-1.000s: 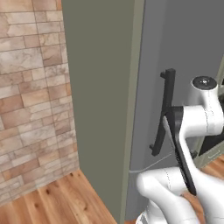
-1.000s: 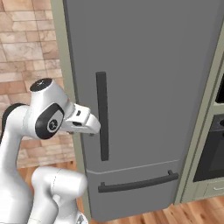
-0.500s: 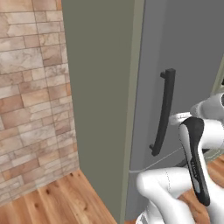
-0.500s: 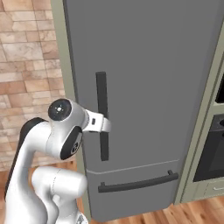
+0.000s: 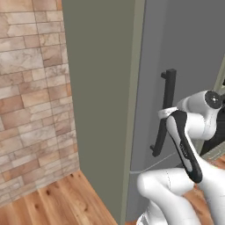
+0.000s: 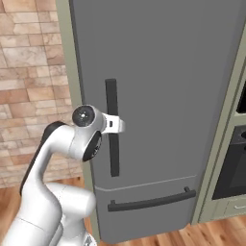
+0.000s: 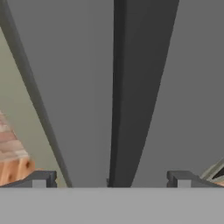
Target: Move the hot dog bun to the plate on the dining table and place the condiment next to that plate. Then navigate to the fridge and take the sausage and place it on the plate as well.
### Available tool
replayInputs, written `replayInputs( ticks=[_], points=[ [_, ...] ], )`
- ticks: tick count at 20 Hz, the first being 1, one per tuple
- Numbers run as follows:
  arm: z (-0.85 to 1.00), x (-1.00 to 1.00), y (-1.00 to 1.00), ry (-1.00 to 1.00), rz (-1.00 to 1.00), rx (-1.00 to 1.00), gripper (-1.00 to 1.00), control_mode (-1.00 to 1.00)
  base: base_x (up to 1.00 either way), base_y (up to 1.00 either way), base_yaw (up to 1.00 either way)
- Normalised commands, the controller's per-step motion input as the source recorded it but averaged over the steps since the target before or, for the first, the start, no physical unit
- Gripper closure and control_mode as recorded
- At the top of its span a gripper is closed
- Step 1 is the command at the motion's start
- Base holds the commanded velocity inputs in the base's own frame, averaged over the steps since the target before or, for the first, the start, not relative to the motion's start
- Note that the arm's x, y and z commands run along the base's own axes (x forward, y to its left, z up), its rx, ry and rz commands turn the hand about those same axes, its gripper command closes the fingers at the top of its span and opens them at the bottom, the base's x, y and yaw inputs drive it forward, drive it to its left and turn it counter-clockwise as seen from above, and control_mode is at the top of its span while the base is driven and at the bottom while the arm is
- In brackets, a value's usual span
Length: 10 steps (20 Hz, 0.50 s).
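**Open gripper lined up on the closed fridge's upright door handle**

In the left base view, the far left holds a brick wall point(image 5: 30, 101) of rough tan and pinkish blocks laid in uneven courses; below it runs a wood plank floor point(image 5: 57, 202), warm orange with visible grain; centre frame stands the flat, matte grey-green side panel of the fridge point(image 5: 99, 101); right of a pale olive edge strip lies the smooth grey door, shut, carrying a slim black vertical handle point(image 5: 163, 112) with squared ends bent back to the door; the glossy white arm with dark joints curves up from the lower right, its wrist just beside that bar.

In the right base view, the brick wall sits at the left edge; the arm rises lower left, rounded and shiny; the gripper point(image 6: 117, 125) reaches the black bar at about its middle, upper centre-left of the frame; lower down, a horizontal black drawer handle point(image 6: 151, 202) curves across the bottom panel; at the far right is a dark glass oven front point(image 6: 235, 163) in sage cabinetry.

In the hand view, the door handle runs as a dark, straight band down the middle of the plain grey door; two blocky dark fingertips point(image 7: 41, 179) stand wide apart at the bottom left and bottom right, the bar between them, nothing gripped.
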Motion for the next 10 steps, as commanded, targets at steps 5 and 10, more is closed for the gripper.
replayInputs(
  ticks=[5, 10],
  points=[
    [0.0, 0.55, -0.1, 0.0, 0.02, 0.0, -1.0, -1.0, 0.0, 0.0, 0.0],
    [-0.1, 0.28, -0.36, 0.0, 0.0, 0.0, -1.0, -1.0, 0.0, 0.0, 0.0]
  ],
)
